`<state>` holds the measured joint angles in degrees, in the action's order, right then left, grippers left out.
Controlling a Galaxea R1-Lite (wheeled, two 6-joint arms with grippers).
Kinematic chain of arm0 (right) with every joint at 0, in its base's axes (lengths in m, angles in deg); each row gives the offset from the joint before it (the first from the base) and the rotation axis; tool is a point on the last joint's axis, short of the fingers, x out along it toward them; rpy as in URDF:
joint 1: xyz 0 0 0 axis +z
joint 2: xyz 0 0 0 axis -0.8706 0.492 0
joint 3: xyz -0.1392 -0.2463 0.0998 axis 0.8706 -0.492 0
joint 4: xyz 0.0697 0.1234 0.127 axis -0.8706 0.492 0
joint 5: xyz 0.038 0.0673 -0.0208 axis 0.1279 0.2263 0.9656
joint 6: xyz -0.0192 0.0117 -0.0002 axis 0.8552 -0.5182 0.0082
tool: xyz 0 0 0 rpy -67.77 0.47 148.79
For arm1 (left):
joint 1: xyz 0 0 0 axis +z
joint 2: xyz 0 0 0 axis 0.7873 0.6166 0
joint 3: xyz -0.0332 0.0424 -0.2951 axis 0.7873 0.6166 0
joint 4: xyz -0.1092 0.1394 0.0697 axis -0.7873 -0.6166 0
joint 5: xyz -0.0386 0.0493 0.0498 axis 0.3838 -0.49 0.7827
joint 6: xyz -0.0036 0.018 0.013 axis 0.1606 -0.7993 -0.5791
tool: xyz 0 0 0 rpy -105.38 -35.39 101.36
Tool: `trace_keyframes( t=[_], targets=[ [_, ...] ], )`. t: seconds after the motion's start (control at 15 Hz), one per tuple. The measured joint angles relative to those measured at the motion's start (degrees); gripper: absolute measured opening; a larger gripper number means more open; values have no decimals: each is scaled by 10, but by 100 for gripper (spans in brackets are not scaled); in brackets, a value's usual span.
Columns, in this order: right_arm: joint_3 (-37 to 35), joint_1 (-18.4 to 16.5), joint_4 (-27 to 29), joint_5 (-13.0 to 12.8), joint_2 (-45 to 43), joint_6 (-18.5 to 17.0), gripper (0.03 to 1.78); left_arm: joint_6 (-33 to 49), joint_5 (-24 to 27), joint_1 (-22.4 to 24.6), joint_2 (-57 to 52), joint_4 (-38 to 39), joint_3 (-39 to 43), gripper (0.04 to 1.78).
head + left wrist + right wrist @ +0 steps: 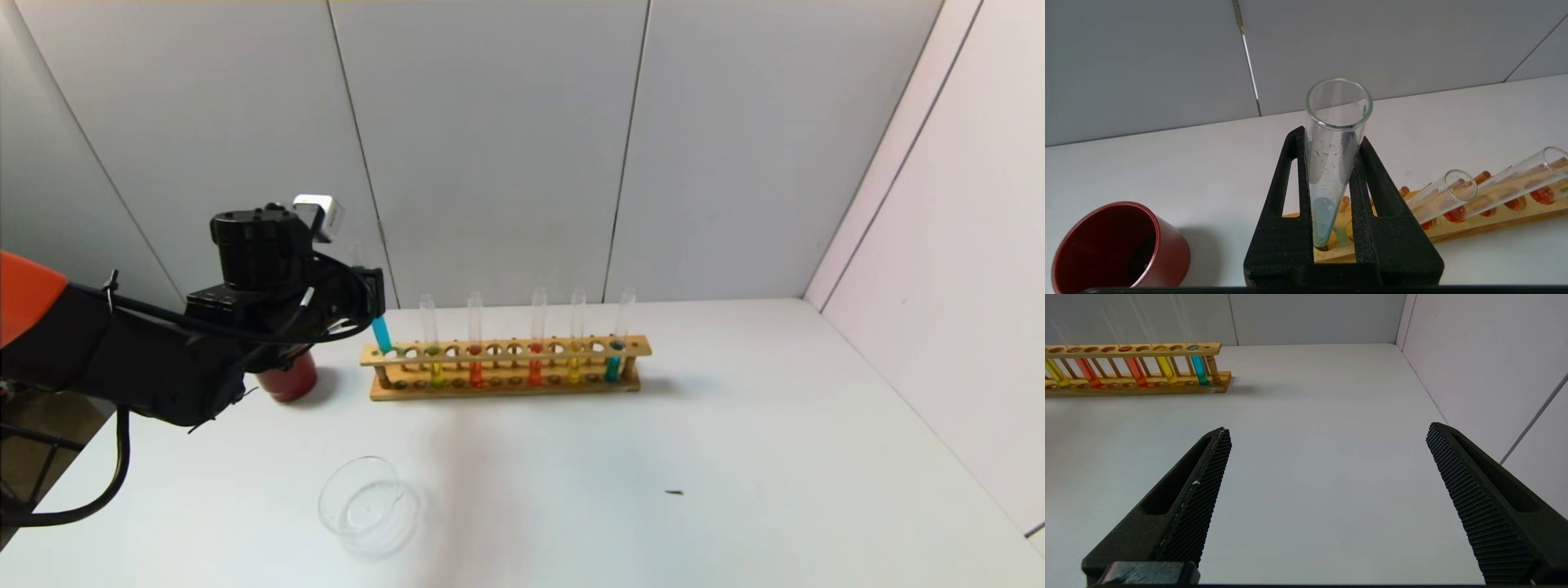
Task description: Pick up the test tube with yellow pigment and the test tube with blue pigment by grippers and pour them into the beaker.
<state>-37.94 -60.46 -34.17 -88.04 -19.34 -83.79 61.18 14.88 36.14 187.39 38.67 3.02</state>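
Note:
My left gripper (369, 296) is shut on the test tube with blue pigment (380, 333) and holds it, slightly tilted, just above the left end of the wooden rack (506, 390). In the left wrist view the tube (1331, 163) stands between the black fingers (1286, 196) with cyan liquid at its bottom. The test tube with yellow pigment (433, 359) stands in the rack, second hole from the left. The clear beaker (371, 506) sits on the table in front, to the left. My right gripper (1328, 428) is open and empty, well above the bare table, out of the head view.
The rack also holds an orange-red tube (475, 363), a red-orange tube (535, 359), an amber-yellow tube (575, 359) and a second blue tube (614, 359). A dark red cup (287, 380) stands left of the rack. Walls close the back and right.

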Motion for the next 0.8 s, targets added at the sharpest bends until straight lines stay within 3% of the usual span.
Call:
trace_keyframes(
  t=[0.47,0.8],
  targets=[
    [0,0,0,0,0,0,174,2,-1,-1,-29,-62,-47,31],
    [0,0,0,0,0,0,174,-16,0,3,-114,-171,-7,31]
  ],
)
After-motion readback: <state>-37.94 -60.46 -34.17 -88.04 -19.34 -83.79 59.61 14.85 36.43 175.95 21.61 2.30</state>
